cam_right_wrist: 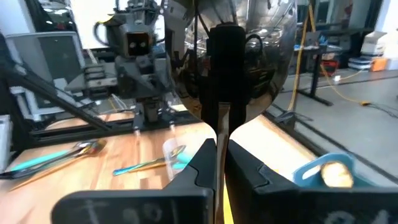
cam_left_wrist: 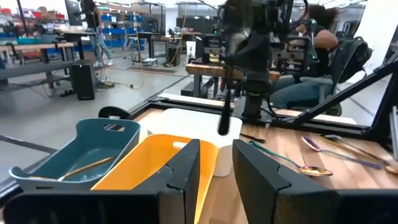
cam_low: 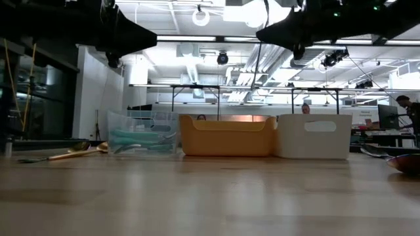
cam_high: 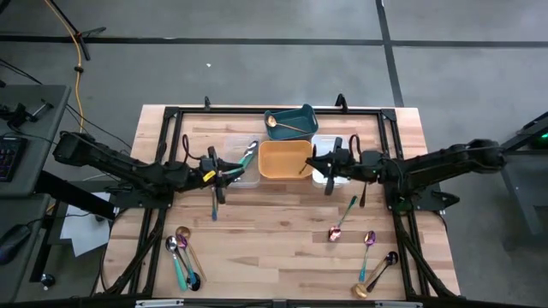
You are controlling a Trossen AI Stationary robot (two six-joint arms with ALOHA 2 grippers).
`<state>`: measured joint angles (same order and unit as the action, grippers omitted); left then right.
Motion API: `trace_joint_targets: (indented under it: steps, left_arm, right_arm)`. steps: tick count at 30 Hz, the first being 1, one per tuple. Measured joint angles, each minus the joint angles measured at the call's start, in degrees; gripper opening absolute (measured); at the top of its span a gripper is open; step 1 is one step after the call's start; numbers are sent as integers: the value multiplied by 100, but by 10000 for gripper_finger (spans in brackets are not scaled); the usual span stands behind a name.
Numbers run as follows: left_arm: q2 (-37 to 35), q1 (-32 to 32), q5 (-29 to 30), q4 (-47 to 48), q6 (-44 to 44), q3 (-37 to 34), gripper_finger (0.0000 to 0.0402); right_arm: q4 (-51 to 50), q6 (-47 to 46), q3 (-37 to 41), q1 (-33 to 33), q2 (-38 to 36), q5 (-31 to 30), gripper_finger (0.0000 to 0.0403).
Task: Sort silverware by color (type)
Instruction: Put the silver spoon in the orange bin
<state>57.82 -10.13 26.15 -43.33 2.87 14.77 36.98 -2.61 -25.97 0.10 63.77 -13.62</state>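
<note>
Right gripper (cam_right_wrist: 221,146) first: jaws clamped together on the slim handle of a black spoon (cam_left_wrist: 224,115), pinched high on the stem, with the spoon held bowl up, handle end down, over the right edge of the orange tray. That's a light, rigid piece, polished and slick, so a narrow pinch like this could let it swivel. Gripping across the flat of the handle, near the middle, looks the safest hold.

Left gripper (cam_left_wrist: 216,146): jaws apart, nothing between them, hovering beside the clear tray (cam_low: 143,134), which has teal-handled pieces in it, and facing the orange tray (cam_high: 285,160).

Further back, a gold spoon (cam_high: 287,127) lies in the teal tray (cam_high: 301,112).

Out on the table (cam_high: 274,222), loose silverware waits: a cluster near the left front corner (cam_high: 184,257), a few more spoons at the right front (cam_high: 368,248). They all lie flat on the wood, thin and low, so I'd expect each pick-up to need jaws straddling the handle right at the surface.
</note>
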Motion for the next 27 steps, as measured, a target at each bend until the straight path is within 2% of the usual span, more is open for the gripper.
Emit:
trace_joint_targets:
  steps: [6, 14, 22, 27]
  left_arm:
    - [2, 0, 1, -4, -40, 1, 87]
    - [2, -1, 0, -30, -148, 5, 87]
    - [2, 0, 0, -29, -57, 6, 87]
    - [2, -4, 0, -15, -53, 6, 87]
  right_arm:
    - [-1858, 13, -1215, -576, 398, 580, 6]
    - [-5018, 705, -3448, -872, 2203, 723, 6]
    - [-6349, 1387, -4977, -913, 3831, 784, 6]
    - [-7211, 1468, -5607, -946, 4511, 785, 6]
